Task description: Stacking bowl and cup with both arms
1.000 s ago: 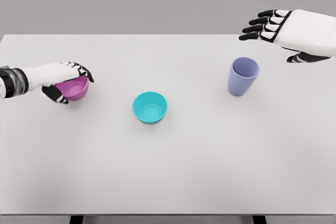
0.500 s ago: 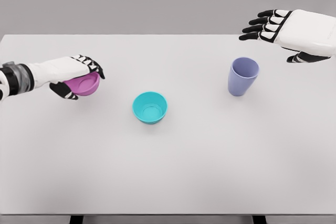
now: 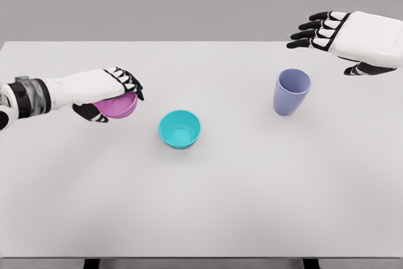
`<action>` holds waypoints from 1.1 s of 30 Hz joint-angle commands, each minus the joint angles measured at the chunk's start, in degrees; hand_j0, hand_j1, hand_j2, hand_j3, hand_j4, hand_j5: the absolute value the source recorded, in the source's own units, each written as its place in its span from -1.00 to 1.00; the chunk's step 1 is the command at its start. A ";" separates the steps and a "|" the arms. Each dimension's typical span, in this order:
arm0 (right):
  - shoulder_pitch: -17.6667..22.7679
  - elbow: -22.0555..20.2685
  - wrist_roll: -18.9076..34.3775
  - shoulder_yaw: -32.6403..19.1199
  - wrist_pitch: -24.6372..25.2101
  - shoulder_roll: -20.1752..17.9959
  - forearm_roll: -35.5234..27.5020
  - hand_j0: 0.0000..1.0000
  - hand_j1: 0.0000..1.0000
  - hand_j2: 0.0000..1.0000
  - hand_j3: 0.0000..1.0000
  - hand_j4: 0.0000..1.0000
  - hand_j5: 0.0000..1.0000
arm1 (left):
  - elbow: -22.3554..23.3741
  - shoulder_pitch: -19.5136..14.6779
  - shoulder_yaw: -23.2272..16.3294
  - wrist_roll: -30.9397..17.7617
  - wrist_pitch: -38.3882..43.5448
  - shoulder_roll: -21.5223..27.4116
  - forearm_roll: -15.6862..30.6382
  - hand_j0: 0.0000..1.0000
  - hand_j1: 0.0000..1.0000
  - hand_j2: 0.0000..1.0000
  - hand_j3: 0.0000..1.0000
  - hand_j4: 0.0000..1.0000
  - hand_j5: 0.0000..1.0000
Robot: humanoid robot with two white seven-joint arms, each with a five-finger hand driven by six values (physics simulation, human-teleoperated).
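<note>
Left hand [image 3: 107,96] grips the pink bowl [image 3: 118,106], left of the teal bowl [image 3: 179,128].

Table [image 3: 201,206] plain pale grey-white, backdrop a darker flat grey. Teal bowl [image 3: 180,128] at centre; left of it a magenta-pink bowl [image 3: 118,105], right of it a periwinkle-blue cup [image 3: 291,92], all unpatterned. Left hand [image 3: 110,92] and right hand [image 3: 343,36], either side of the teal bowl, white with black fingers banded white; left forearm shows a grey and black band.
</note>
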 commanded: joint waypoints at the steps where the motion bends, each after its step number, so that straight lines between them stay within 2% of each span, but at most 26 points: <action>1: 0.00 0.00 -0.03 -0.02 0.17 -0.05 -0.27 1.00 1.00 1.00 1.00 1.00 1.00 | -1.01 0.09 0.02 0.08 -1.97 0.05 0.07 0.18 0.18 0.18 0.18 0.18 0.18; 5: 0.00 0.00 -0.03 -0.02 0.17 0.03 -0.19 1.00 1.00 1.00 1.00 1.00 1.00 | -1.18 -0.44 -0.24 0.08 -4.87 -0.04 -0.11 0.18 0.18 0.18 0.18 0.18 0.18; 13: 0.00 0.00 -0.03 -0.02 0.17 0.03 -0.27 1.00 1.00 1.00 1.00 1.00 1.00 | -2.94 -0.70 -0.59 0.08 -5.22 -1.09 -0.37 0.18 0.18 0.18 0.18 0.18 0.18; 27: 0.09 0.00 -0.03 -0.02 0.17 0.03 -0.27 1.00 1.00 1.00 1.00 1.00 1.00 | -3.20 -3.52 -5.60 0.08 -5.22 -6.72 -0.99 0.17 0.17 0.17 0.17 0.17 0.17; 33: 0.00 0.09 -0.03 -0.02 0.17 0.03 -0.19 1.00 1.00 1.00 1.00 1.00 1.00 | -3.12 -3.60 -7.63 0.08 -5.14 -9.36 -3.89 0.17 0.17 0.17 0.17 0.17 0.17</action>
